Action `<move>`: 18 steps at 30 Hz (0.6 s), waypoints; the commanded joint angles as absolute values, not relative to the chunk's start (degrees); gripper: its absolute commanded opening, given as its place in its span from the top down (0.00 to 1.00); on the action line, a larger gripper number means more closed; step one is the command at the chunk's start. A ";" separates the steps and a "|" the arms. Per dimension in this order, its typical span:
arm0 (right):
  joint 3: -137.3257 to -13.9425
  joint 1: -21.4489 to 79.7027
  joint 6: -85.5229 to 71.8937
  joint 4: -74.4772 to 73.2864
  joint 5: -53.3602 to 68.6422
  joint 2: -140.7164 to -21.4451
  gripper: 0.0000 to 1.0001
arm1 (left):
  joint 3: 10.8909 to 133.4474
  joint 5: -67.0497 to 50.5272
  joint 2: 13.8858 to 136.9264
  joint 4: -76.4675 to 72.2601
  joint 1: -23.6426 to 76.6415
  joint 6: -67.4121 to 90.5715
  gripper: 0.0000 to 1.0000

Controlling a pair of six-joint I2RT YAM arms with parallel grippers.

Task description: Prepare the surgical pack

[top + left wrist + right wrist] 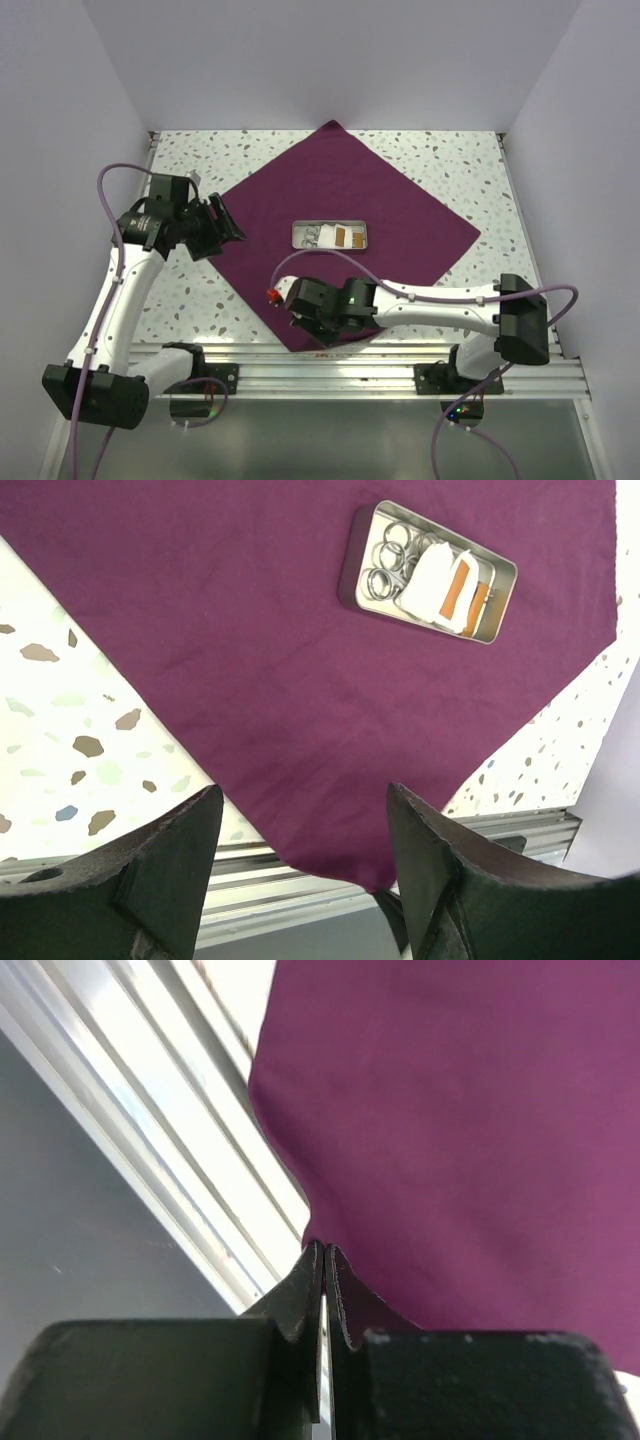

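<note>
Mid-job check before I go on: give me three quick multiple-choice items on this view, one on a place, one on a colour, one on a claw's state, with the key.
1. Where does the metal tray sit?
A. on the bare table
B. on the cloth, near its middle
C. hanging over the near rail

2. What colour is the cloth?
A. green
B. white
C. deep purple

3. How is the right claw?
A. shut on the cloth's near corner
B. wide open above the tray
C. wide open over bare table

Key:
1 B, since the top view shows purple fabric all round the tray.
2 C, as it looks in every view.
3 A, because the right wrist view shows the fingers pressed together where the corner of the fabric runs in.
</note>
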State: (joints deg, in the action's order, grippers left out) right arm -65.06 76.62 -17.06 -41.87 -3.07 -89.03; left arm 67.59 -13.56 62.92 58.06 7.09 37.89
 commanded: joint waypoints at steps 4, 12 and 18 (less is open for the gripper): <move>-74.70 70.76 -16.26 -45.79 -12.21 -86.66 1.00 | 70.22 -13.19 65.65 57.48 6.50 35.60 0.30; -89.36 53.80 -10.38 -43.42 -17.31 -93.68 1.00 | 71.19 -10.81 68.29 55.20 6.50 35.33 0.30; -104.92 47.55 -7.82 -43.50 -18.02 -106.49 1.00 | 71.10 -8.88 71.10 54.14 6.50 34.10 0.30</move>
State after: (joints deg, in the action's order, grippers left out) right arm -98.50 48.97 -10.44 -44.36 -15.75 -101.14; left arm 69.52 -10.90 70.22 56.55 7.03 36.18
